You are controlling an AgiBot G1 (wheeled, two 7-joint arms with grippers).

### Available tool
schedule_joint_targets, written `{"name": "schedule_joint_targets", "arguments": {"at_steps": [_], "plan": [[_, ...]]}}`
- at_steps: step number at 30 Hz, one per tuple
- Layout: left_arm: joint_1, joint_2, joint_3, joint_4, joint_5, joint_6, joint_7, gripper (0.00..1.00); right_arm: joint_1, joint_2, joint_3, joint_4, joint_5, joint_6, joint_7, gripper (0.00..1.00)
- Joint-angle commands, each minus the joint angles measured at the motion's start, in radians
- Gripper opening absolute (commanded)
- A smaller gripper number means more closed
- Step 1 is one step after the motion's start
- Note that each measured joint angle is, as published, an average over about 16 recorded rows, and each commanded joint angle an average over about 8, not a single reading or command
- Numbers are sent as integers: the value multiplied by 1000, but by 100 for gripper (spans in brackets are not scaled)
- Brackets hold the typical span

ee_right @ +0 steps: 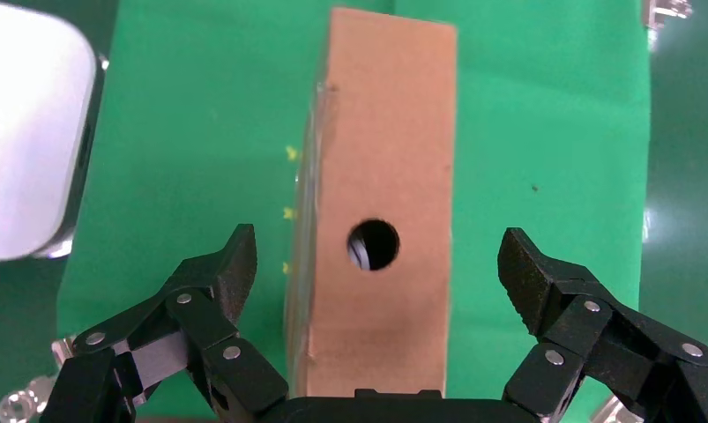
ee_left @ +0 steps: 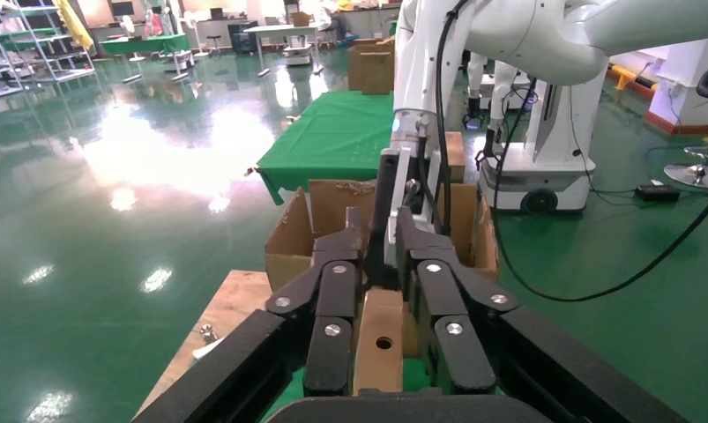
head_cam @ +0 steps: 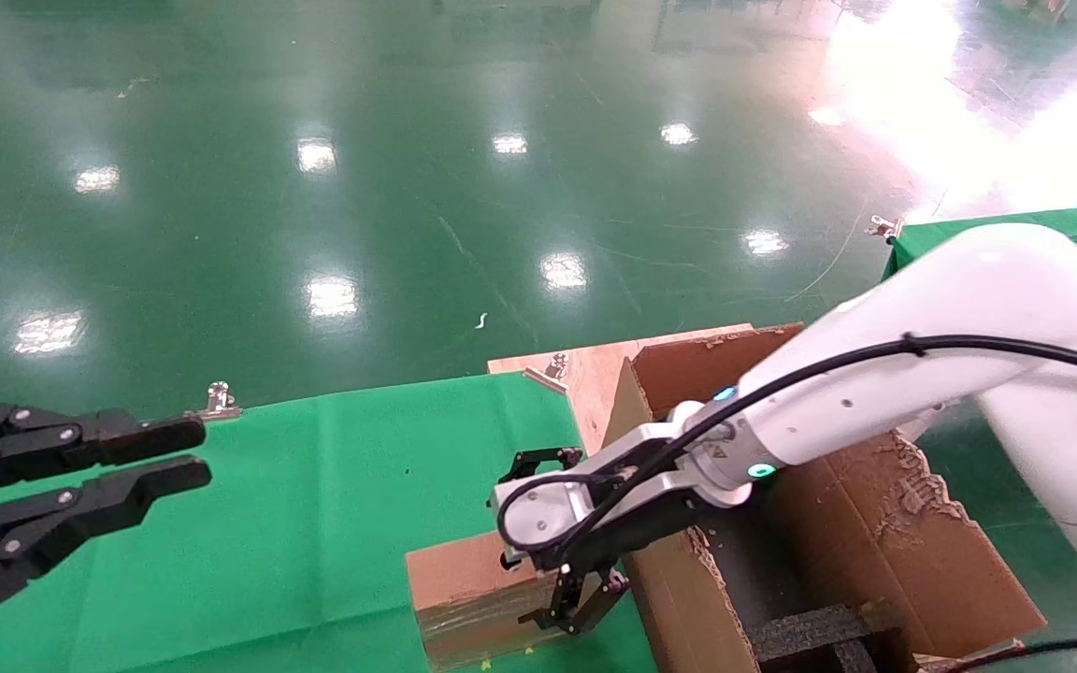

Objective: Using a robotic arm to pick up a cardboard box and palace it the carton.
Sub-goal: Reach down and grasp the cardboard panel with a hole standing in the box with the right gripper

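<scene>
The small brown cardboard box [head_cam: 464, 589] stands on a narrow side on the green cloth, close beside the carton [head_cam: 875, 533]. In the right wrist view the cardboard box [ee_right: 385, 159] shows a round hole in its upper face and clear tape along one edge. My right gripper [head_cam: 534, 547] [ee_right: 381, 264], on the white robotic arm [head_cam: 875, 374], hangs open just above the box. One finger is on each side, with a gap to both faces. My left gripper [head_cam: 205, 453] [ee_left: 376, 225] hovers nearly closed and empty at the table's left, pointing toward the box [ee_left: 381, 339].
The carton has ragged flaps and black foam inserts [head_cam: 810, 631] inside. It rests on a wooden board [head_cam: 585, 369] beside the green cloth table [head_cam: 314, 523]. A metal clip [head_cam: 219, 400] holds the cloth's far edge. Another green table [head_cam: 1015, 229] stands at the far right.
</scene>
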Motion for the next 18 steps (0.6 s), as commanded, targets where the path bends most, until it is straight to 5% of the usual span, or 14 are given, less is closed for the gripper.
{"name": "schedule_joint_targets", "arguments": {"at_steps": [1, 3, 7, 11, 18], "plan": [[0, 0, 0, 0, 0, 0, 0, 30, 14, -17, -19, 0, -25, -5, -5, 100], [0, 0, 0, 0, 0, 0, 0, 55, 21, -25, -30, -1, -34, -7, -4, 97], [0, 0, 0, 0, 0, 0, 0, 100, 31, -35, -48, -2, -46, -12, -3, 51], [0, 0, 0, 0, 0, 0, 0, 100, 35, -39, -54, -3, -50, -14, -2, 4], [0, 0, 0, 0, 0, 0, 0, 100, 32, -34, -49, -2, -46, -14, -2, 0]]}}
